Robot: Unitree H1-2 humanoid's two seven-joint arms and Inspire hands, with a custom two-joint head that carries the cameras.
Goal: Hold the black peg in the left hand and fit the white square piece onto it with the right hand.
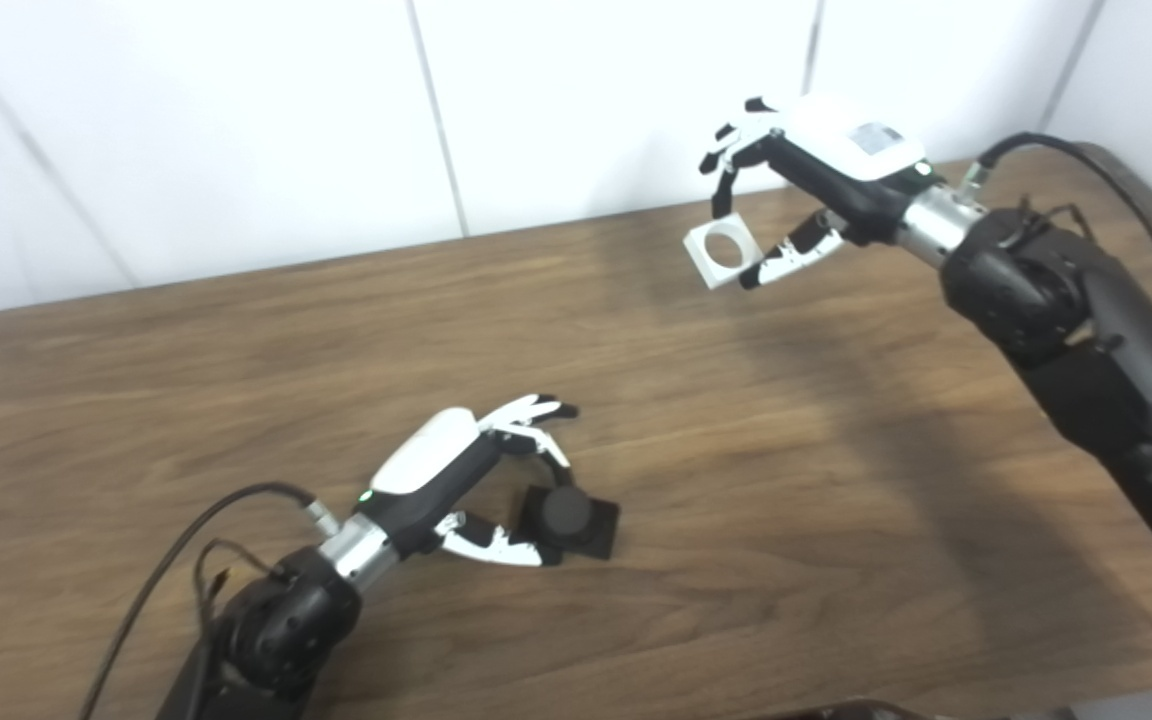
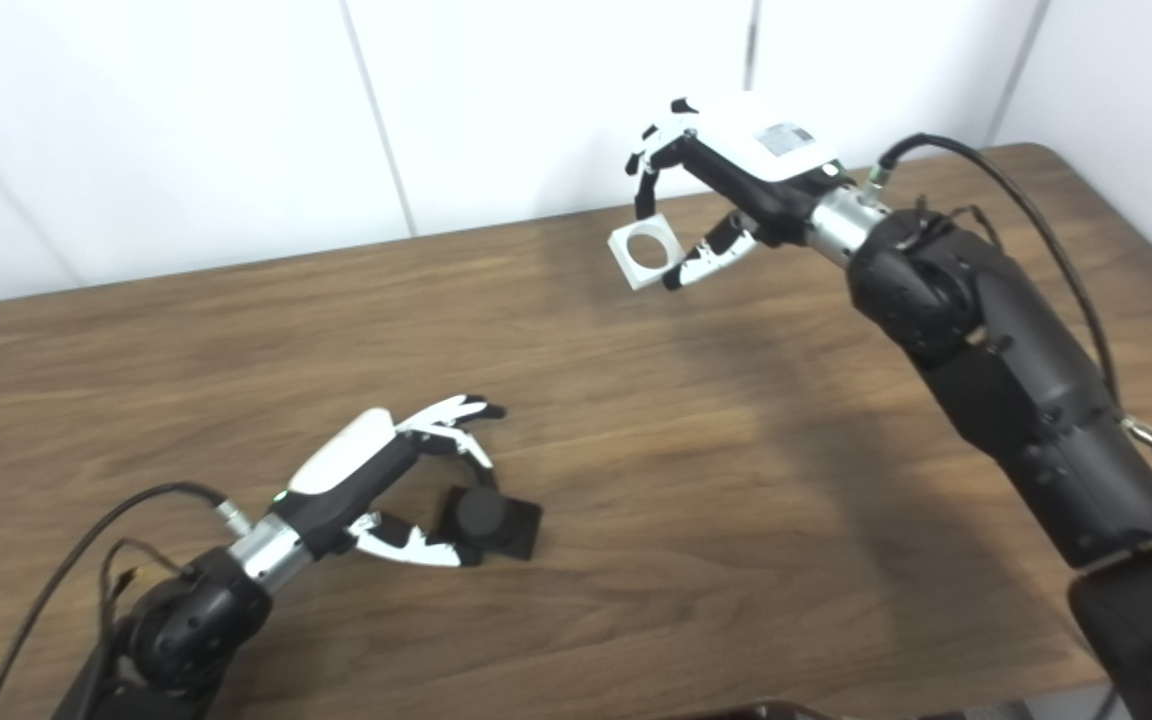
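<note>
The black peg (image 1: 573, 520), a round stub on a square base, rests on the wooden table (image 1: 736, 480) left of centre. My left hand (image 1: 481, 480) is around it: the thumb presses the base's near side and a curled finger comes down on the stub, while the other fingers stretch out above. My right hand (image 1: 801, 185) is raised over the table's far right part. It is shut on the white square piece (image 1: 722, 253), pinched between fingers and thumb, with its round hole facing the camera. The two pieces are far apart.
A white panelled wall (image 1: 536, 120) runs along the table's far edge. Black cables (image 1: 1086, 160) trail from both forearms. The table's right edge lies just beyond my right arm (image 1: 1086, 330).
</note>
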